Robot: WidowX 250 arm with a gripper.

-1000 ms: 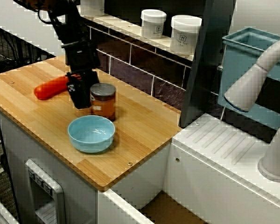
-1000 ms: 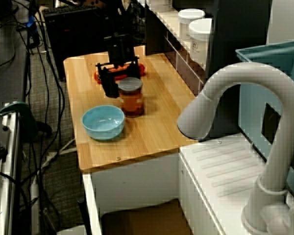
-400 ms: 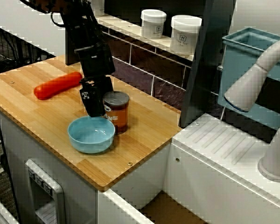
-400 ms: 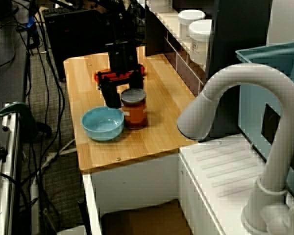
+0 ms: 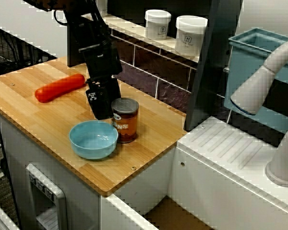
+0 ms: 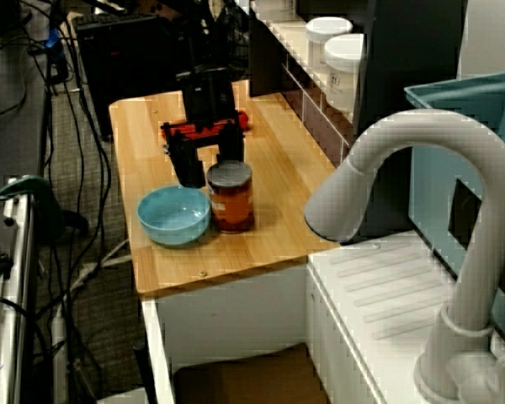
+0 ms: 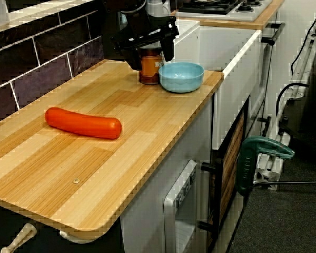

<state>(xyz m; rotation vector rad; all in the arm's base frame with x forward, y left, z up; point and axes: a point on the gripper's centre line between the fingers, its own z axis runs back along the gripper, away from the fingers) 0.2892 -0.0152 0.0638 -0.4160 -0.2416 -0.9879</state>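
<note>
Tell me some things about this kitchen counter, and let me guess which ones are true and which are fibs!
1. The bowl is light blue. True.
2. The can lies on its side. False: it stands upright, right beside the bowl.
3. The long red thing is inside the bowl. False: it lies on the wooden counter, apart from the bowl, which is empty.
4. Two white jars stand on the shelf behind the counter. True.
</note>
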